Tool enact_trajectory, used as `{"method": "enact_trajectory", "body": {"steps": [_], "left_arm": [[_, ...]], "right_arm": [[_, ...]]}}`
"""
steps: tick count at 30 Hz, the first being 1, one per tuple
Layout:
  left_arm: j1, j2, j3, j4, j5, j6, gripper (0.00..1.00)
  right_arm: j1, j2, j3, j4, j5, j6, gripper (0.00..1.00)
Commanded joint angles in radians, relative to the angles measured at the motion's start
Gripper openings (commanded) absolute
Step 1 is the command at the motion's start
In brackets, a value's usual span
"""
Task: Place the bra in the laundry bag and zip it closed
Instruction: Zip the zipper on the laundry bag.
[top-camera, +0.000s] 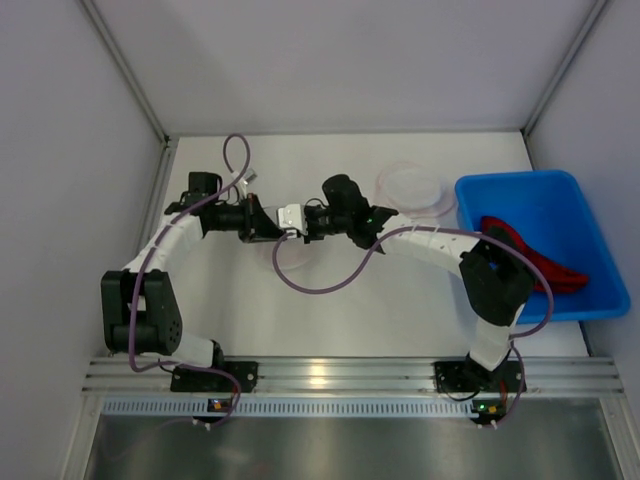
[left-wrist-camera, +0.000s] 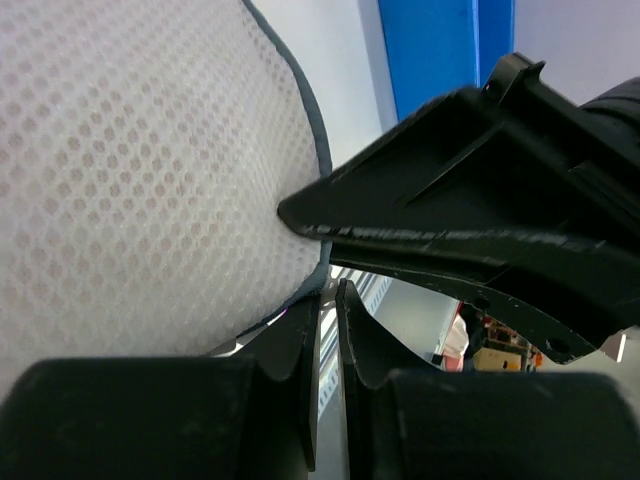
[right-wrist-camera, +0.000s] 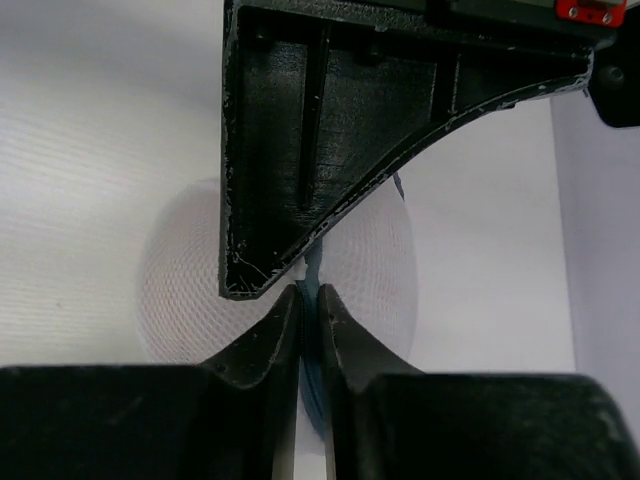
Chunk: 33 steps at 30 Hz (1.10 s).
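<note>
A: Where do we find the bra?

B: We see the red bra (top-camera: 535, 262) lying in the blue bin (top-camera: 520, 182) at the right side of the counter (top-camera: 330, 320), well apart from both pincers. The right arm's elbow hangs over the bin's near left corner.

A: And the bag?

B: We see the white mesh laundry bag (left-wrist-camera: 150, 180) at the middle of the counter, between the two arms, which reach in from either side and meet there tip to tip. It is round, with a grey-blue edging along its rim.

A: What do we make of the left pincer (left-wrist-camera: 328, 290)?

B: Its fingers are pressed nearly together, with only a thin slit between them. The bag's edging runs right into their tips, so we take it as pinching the rim there.

A: And the right pincer (right-wrist-camera: 308, 292)?

B: From its own wrist camera we see both fingers closed on the grey-blue edging, which shows as a strip between them. One of the left pincer's fingers stands just above, its tip by the same edge.

A: Is the bag open or zipped?

B: We cannot tell; the pincers cover that part of the rim.

A: Anything else on the counter?

B: A round, pale, see-through thing (top-camera: 410, 188) lies just left of the bin. A purple cable (top-camera: 320, 288) sags across the counter below the right arm's wrist.
</note>
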Motion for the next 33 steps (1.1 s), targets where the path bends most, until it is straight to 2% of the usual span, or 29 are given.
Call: {"method": "enact_trajectory", "body": {"steps": [1,2,9,18,33], "left_arm": [[0.001,-0.010,0.012,0.013,0.023,-0.037,0.00],[0.004,-0.013,0.009,0.013,0.015,-0.039,0.00],[0.130,-0.001,-0.013,0.033,0.012,-0.030,0.00],[0.263,0.046,-0.040,0.035,-0.012,-0.005,0.00],[0.316,0.072,-0.033,0.033,-0.052,0.021,0.00]], "right_arm": [[0.020,0.016,0.037,0.042,0.000,-0.006,0.07],[0.014,0.012,0.028,0.050,0.001,-0.009,0.00],[-0.020,-0.059,-0.092,0.091,-0.011,-0.019,0.00],[-0.060,-0.079,-0.109,0.090,-0.037,-0.019,0.00],[-0.100,-0.123,-0.161,0.096,-0.072,-0.017,0.00]]}}
